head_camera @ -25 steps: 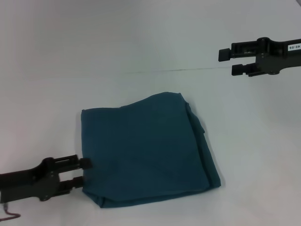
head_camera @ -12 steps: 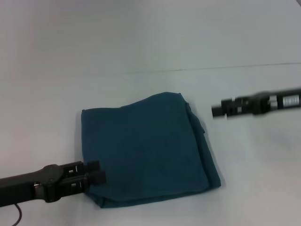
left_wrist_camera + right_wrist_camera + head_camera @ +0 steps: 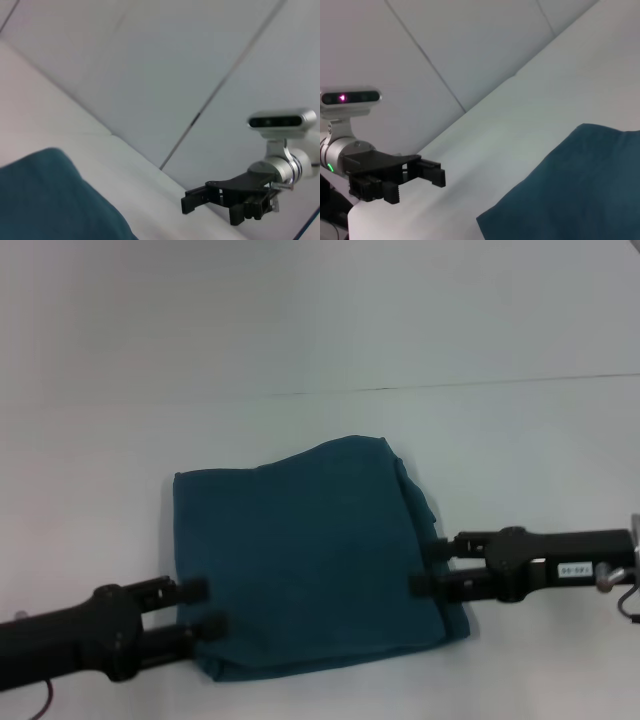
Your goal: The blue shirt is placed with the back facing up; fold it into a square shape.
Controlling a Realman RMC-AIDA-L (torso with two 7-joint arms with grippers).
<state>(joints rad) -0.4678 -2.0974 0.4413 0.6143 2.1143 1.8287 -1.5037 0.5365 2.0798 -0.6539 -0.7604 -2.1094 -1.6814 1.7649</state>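
The blue shirt (image 3: pixel 310 555) lies folded into a rough square in the middle of the white table. My left gripper (image 3: pixel 203 607) is open and raised above the shirt's front-left corner, its fingertips over the edge of the cloth. My right gripper (image 3: pixel 427 568) is open at the shirt's right edge, its fingertips over the cloth's side folds. Neither holds any cloth. The left wrist view shows a corner of the shirt (image 3: pixel 50 200) and the right gripper (image 3: pixel 185 199) beyond it. The right wrist view shows the shirt (image 3: pixel 570 185) and the left gripper (image 3: pixel 441 171).
The white table (image 3: pixel 320 330) spreads around the shirt on all sides. A thin dark seam (image 3: pixel 450 386) runs across it behind the shirt. A thin cable (image 3: pixel 40 702) hangs by the left arm at the front left.
My right gripper has come down from the far back right to the shirt's right edge. My left gripper has moved right above the shirt's front-left corner. The shirt has not moved.
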